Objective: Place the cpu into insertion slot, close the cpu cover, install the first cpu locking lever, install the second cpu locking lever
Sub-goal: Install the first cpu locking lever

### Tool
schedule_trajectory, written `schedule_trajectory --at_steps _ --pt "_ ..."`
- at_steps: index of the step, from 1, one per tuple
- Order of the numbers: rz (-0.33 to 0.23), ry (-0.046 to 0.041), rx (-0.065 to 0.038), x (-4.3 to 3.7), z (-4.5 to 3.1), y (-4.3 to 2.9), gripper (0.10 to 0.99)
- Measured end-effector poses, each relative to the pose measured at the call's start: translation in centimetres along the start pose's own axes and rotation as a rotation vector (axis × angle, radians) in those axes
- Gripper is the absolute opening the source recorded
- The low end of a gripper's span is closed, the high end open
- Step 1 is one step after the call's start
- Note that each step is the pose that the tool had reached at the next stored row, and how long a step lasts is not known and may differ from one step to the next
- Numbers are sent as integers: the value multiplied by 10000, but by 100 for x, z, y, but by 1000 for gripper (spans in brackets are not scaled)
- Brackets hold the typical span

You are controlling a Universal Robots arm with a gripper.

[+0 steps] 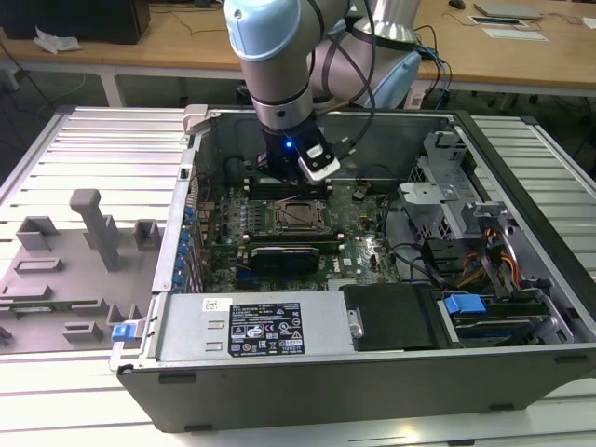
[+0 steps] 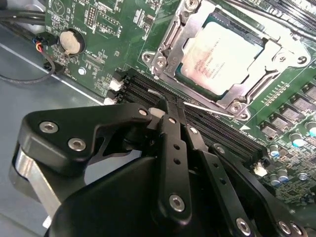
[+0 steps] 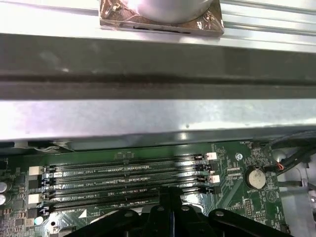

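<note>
The cpu (image 2: 219, 59), a pale silver square, lies in the insertion slot on the green motherboard; in the exterior view the cpu (image 1: 300, 216) sits mid-board. The cpu cover (image 2: 170, 52), a silvery frame, lies flat around it, hiding the slot's contact field. A thin silvery locking lever (image 2: 210, 108) runs along the socket's edge beside the black memory slots (image 3: 123, 180). My gripper (image 2: 168, 107) is shut, its black fingertips pressed together just beside that lever's end; I cannot tell whether they touch it. In the exterior view the gripper (image 1: 309, 186) hangs just behind the socket.
The open computer case's metal wall (image 3: 158, 118) rises close beside the memory slots. A coin battery (image 2: 70, 42) and cables (image 2: 19, 54) lie off the socket's corner. A drive cage (image 1: 447, 200) stands on the exterior view's right and a grey fixture tray (image 1: 74, 261) on its left.
</note>
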State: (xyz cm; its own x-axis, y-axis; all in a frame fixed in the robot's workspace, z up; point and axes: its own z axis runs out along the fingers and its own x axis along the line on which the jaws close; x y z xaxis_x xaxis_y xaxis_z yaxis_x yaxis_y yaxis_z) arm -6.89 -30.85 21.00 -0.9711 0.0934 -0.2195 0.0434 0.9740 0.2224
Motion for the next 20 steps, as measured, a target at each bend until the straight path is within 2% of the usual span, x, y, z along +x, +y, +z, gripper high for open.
schedule_trajectory --at_steps 2,10,13,20 --pt "246 -58 57 5 12 6 106" --pt "704 -166 164 27 46 30 106" --pt "1162 -273 274 41 95 42 106" --pt "1528 -362 380 48 123 40 106"
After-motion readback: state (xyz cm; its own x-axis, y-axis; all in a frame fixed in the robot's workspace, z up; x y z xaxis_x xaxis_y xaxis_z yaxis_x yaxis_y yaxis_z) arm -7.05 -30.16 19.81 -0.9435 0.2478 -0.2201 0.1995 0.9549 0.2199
